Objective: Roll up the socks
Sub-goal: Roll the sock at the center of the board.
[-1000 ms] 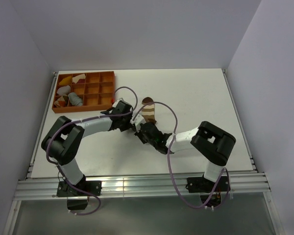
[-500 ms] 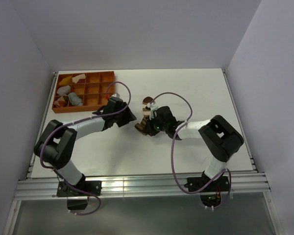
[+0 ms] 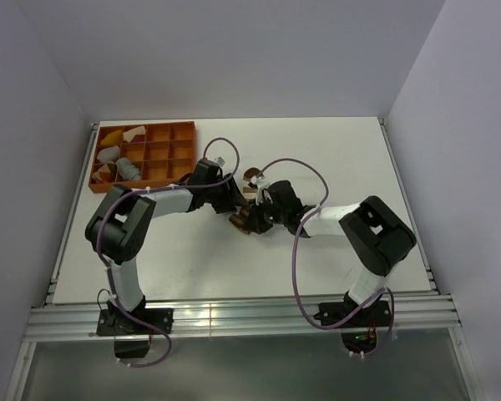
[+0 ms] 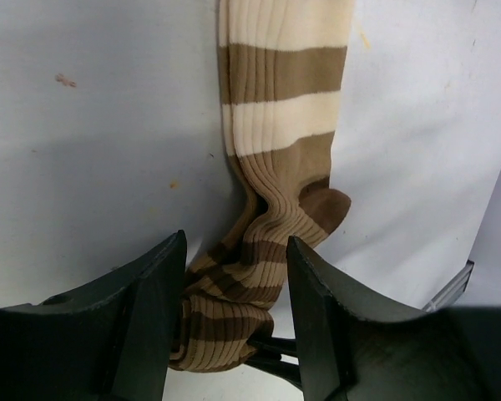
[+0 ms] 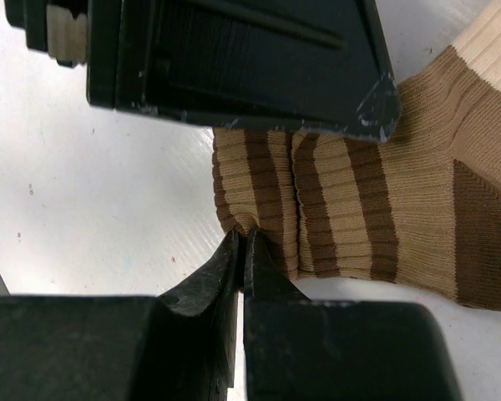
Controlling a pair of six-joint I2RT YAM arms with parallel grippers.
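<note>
The brown sock with pale stripes [image 3: 252, 175] lies mid-table, its near end folded over into a bunch [image 4: 234, 317]. My left gripper [image 4: 236, 242] is open and straddles that bunch, one finger on each side. My right gripper [image 5: 244, 238] is shut, pinching the edge of the folded end [image 5: 259, 213] from the opposite side. In the top view the two grippers meet at the sock, left gripper [image 3: 234, 203] and right gripper [image 3: 252, 219]. The grey sock [image 3: 129, 170] lies in the orange tray at the far left.
The orange compartment tray [image 3: 163, 127] stands at the far left corner and holds yellow and white cloth pieces [image 3: 108, 154]. Purple cables loop above both forearms. Grey walls close in the table on three sides.
The right gripper held the sock's near end nearly in place. The left gripper opened, backed off to the left, then came back over the fold.
</note>
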